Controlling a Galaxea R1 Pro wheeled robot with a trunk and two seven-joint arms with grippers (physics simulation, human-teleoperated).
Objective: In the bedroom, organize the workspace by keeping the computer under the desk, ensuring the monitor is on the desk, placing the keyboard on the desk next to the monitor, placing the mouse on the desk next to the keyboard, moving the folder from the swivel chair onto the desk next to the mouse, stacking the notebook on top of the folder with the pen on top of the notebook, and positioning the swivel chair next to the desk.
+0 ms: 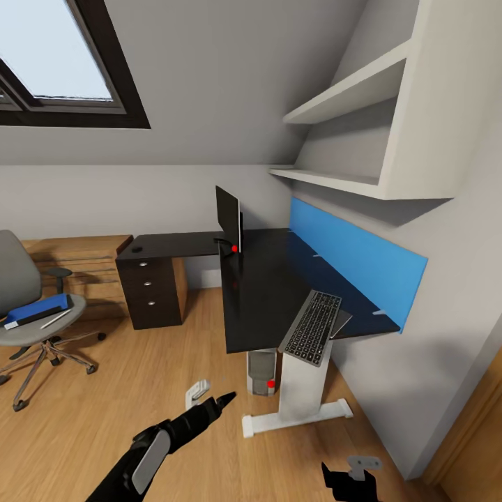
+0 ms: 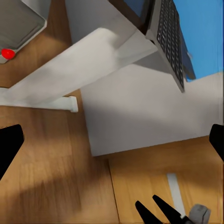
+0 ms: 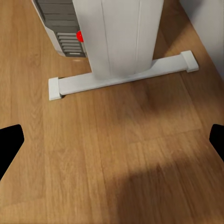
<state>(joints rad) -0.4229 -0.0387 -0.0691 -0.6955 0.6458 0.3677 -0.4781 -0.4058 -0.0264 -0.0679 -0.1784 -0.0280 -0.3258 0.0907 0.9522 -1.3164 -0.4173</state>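
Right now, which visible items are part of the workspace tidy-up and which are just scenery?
Job:
monitor and keyboard on the desk
computer under the desk
folder and pen on the swivel chair

Not job:
blue wall panel
wall shelves
wooden dresser
window

1. No text, label, brand, number or sign can be read in any view.
2. The keyboard (image 1: 312,328), overhanging the near edge of the table (image 1: 268,286), shows rows of black keys, but their legends are too small to make out.
3. The computer (image 1: 262,373) beneath the table shows a plain red light and grey slats, with no lettering legible.
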